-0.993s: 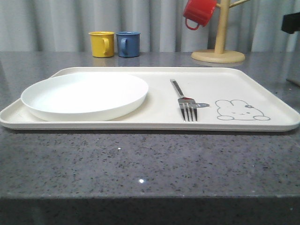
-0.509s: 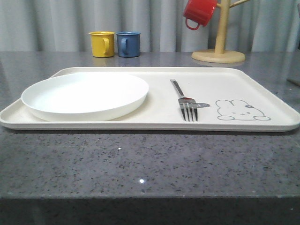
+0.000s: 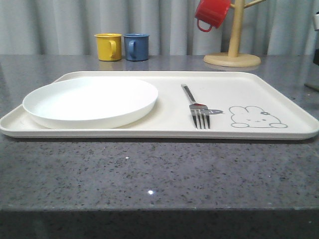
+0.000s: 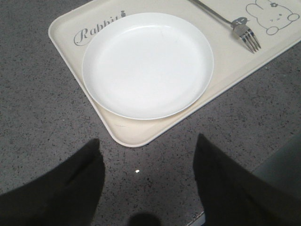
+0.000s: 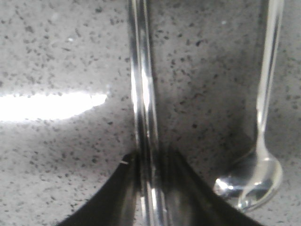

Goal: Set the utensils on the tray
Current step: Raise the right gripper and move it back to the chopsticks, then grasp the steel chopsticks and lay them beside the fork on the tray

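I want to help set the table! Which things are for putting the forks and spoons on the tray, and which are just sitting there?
For the job:
tray
fork, already on the tray
chopsticks, between the right gripper fingers
spoon, on the counter

Just sitting there:
plate, on the tray
yellow mug
blue mug
red mug, on the mug tree

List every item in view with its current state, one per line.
fork: lying flat on the tray
plate: empty, on the tray
chopsticks: between the right gripper's fingers, over the countertop
spoon: on the countertop
red mug: hanging on the mug tree
left gripper: open, empty
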Controlling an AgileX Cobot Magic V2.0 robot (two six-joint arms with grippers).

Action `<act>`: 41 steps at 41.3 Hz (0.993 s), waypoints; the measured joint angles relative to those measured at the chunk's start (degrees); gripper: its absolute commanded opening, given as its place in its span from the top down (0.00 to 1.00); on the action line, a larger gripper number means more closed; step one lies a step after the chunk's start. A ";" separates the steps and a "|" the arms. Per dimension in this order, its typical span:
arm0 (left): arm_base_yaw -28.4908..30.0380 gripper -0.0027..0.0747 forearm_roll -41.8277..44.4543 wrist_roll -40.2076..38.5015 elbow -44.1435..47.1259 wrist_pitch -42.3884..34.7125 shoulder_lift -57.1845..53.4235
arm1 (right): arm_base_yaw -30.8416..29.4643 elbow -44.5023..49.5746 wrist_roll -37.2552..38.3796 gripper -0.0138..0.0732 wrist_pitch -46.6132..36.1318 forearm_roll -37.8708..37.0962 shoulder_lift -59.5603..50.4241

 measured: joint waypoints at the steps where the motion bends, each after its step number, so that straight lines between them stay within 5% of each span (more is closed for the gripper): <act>1: 0.00 0.45 0.00 0.00 0.00 0.00 0.00 | -0.05 0.00 0.00 0.81 0.00 -0.14 0.00; 17: 0.00 0.45 0.00 0.00 0.00 0.00 0.00 | 0.68 -2.98 0.00 0.83 3.80 2.97 0.61; 41: 0.00 0.45 0.00 0.00 0.00 0.00 0.00 | 16.47 -8.35 4.24 0.82 5.60 16.55 1.65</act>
